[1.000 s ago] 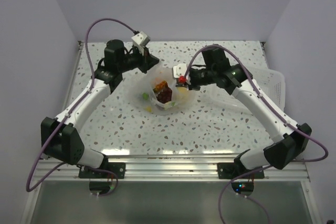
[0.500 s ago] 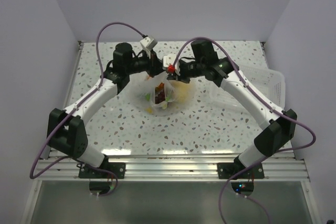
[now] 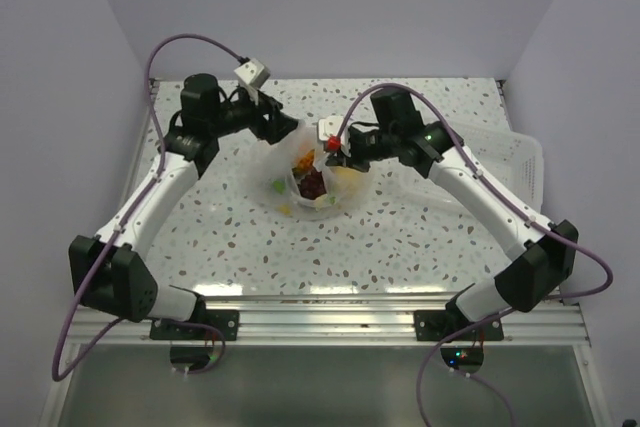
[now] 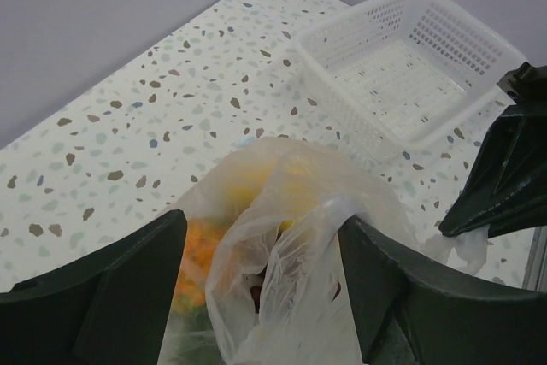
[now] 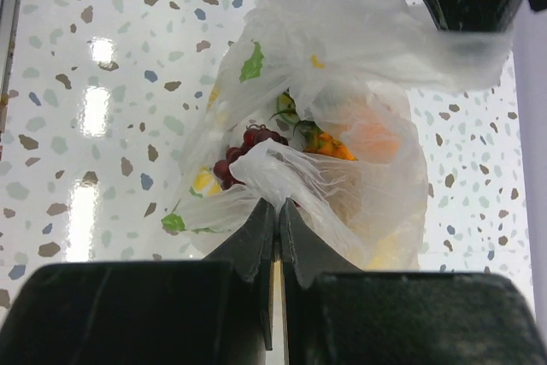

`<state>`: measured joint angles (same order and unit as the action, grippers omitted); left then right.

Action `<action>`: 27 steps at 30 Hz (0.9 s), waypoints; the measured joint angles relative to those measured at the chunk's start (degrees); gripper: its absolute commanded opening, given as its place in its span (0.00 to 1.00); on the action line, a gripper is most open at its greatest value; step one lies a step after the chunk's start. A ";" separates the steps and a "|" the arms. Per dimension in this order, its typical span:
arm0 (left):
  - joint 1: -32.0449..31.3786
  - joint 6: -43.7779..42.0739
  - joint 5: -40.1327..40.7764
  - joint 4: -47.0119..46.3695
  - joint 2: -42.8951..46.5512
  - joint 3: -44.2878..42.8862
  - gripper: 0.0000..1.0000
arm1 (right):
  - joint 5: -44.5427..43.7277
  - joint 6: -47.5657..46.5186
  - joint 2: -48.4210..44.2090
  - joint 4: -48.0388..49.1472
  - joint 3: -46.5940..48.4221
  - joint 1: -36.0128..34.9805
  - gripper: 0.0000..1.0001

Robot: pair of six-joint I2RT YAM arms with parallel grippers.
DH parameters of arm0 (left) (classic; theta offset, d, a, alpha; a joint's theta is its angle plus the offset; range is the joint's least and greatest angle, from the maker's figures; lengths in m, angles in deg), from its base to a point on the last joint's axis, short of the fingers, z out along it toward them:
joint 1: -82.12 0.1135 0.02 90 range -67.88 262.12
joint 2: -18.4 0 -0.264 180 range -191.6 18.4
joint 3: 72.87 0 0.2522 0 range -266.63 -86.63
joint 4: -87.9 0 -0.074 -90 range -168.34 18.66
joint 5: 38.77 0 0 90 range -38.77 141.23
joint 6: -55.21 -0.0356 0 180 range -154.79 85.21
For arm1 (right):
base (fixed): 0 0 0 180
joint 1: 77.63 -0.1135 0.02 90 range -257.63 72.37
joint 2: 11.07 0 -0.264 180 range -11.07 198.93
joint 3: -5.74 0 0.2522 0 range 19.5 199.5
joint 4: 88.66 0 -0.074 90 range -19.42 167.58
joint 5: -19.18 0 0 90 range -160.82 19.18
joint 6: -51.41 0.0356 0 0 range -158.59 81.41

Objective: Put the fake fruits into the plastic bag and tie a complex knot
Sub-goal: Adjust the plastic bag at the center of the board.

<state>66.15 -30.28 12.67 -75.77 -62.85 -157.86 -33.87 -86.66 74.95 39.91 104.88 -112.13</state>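
Note:
The plastic bag (image 3: 300,185) sits crumpled at mid-table with the fake fruits (image 3: 311,181) inside it: dark red grapes (image 5: 246,144), an orange piece (image 5: 363,138) and a yellow one (image 5: 203,180). My right gripper (image 5: 278,204) is shut on a bunched flap of the bag (image 5: 291,168), at the bag's right side (image 3: 327,150). My left gripper (image 4: 261,232) stands open at the bag's upper left (image 3: 278,128), with another loose flap (image 4: 291,271) lying slack between its fingers (image 4: 128,288). I cannot make out a knot in the crumpled plastic.
A white slotted basket (image 3: 522,159) stands at the right edge of the speckled table (image 3: 400,237); the left wrist view shows it with nothing inside (image 4: 410,66). Grey walls close the table at the back and on both sides.
The two grippers came together over the bag and drew apart again. My left gripper has opened and let go of its flap, swinging back left. The right stays shut on the bag.

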 measured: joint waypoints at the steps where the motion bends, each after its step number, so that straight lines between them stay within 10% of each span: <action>1: 0.44 -1.64 0.00 1.29 1.36 0.00 0.81 | -0.02 0.22 -0.42 -0.02 -0.15 0.00 0.00; 14: 1.88 -21.66 -1.29 12.57 15.04 0.26 0.96 | 0.04 3.61 -1.03 -2.36 1.95 3.45 0.00; 27: 5.14 -21.53 -5.70 13.62 11.74 -6.32 0.93 | 3.13 9.35 -1.03 -2.58 4.15 7.06 0.00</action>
<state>71.29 -51.81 6.96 -62.16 -51.12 -164.17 -30.74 -77.31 73.92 37.33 109.04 -105.07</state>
